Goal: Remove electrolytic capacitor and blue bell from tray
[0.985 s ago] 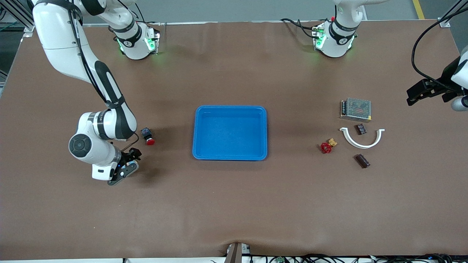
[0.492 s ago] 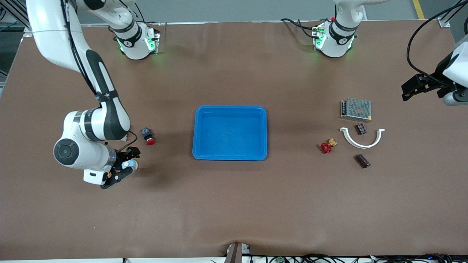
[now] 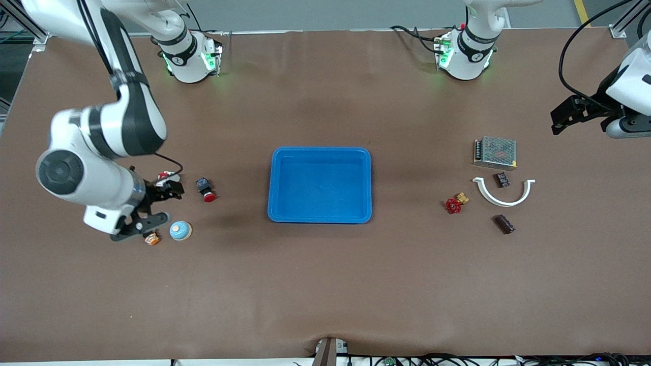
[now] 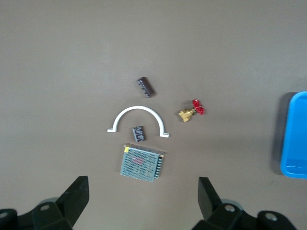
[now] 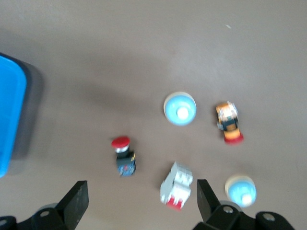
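Note:
A light blue bell (image 3: 180, 230) with a white knob sits on the table near the right arm's end; it also shows in the right wrist view (image 5: 180, 109). A second bell (image 5: 241, 189) shows there too. My right gripper (image 3: 160, 206) is open and empty, up over the table beside the bell; its jaws stand wide apart in the right wrist view (image 5: 139, 191). Two small dark components (image 3: 503, 223) (image 3: 502, 179) lie near the left arm's end, also in the left wrist view (image 4: 146, 86) (image 4: 139, 133). My left gripper (image 3: 564, 114) is open and empty, high over that end (image 4: 142, 184).
A blue tray (image 3: 320, 151) stands mid-table. A red push button (image 3: 205, 189), an orange piece (image 3: 151, 238) and a white and red breaker (image 5: 176, 186) lie by the bell. A mesh power supply (image 3: 495, 152), a white curved clamp (image 3: 503, 198) and a red valve (image 3: 454, 204) lie by the dark components.
My right arm has risen and swung toward its end of the table, uncovering the bell and the orange piece. My left gripper has drifted slightly toward the robot bases.

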You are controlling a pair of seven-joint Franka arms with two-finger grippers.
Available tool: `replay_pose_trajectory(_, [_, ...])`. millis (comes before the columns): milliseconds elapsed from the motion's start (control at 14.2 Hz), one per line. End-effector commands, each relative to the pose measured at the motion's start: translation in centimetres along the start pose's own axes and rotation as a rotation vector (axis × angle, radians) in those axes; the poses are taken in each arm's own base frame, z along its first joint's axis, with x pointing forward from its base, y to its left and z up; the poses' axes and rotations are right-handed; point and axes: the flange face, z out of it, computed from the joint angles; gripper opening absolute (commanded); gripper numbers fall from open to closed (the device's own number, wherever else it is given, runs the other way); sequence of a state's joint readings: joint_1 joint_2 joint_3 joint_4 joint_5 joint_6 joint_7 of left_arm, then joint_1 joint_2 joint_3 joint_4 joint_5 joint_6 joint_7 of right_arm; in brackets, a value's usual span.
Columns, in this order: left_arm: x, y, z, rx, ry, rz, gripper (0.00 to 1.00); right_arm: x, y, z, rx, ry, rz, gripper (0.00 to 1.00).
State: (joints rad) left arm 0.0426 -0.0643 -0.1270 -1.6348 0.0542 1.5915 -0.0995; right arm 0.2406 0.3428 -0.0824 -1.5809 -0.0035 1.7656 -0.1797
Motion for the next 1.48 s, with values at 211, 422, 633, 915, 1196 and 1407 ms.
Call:
replay_pose_trajectory(211, [-1.3, 0.0, -0.8, -0.028, 0.007, 0.038, 1.0, -7.9, -0.8, -7.7, -0.012, 0.029, 0.106, 1.0])
replay_pose_trajectory(422, [-1.6, 0.6, -1.0, -0.052, 0.002, 0.044, 1.0, -11.0, -0.3, -9.9, -0.007, 0.069, 0.211, 1.0])
replay_pose_trajectory(633, [-1.6, 0.7, -1.1, -0.066, 0.004, 0.032, 1.0, -12.5, 1.8, -11.0, -0.001, 0.088, 0.271, 1.0])
replay_pose_trajectory(915, [-1.8, 0.6, -1.0, -0.063, -0.014, 0.029, 1.0, -13.6, 4.0, -12.0, 0.002, 0.115, 0.319, 1.0])
replay_pose_trajectory(1196, [-1.7, 0.1, -1.2, -0.055, -0.012, 0.025, 1.0, -14.4, 7.0, -12.3, 0.005, 0.132, 0.373, 1.0])
replay_pose_trajectory(1407, [-1.6, 0.0, -1.2, -0.052, -0.012, 0.023, 1.0, -14.1, 8.0, -13.2, -0.002, 0.189, 0.38, 1.0])
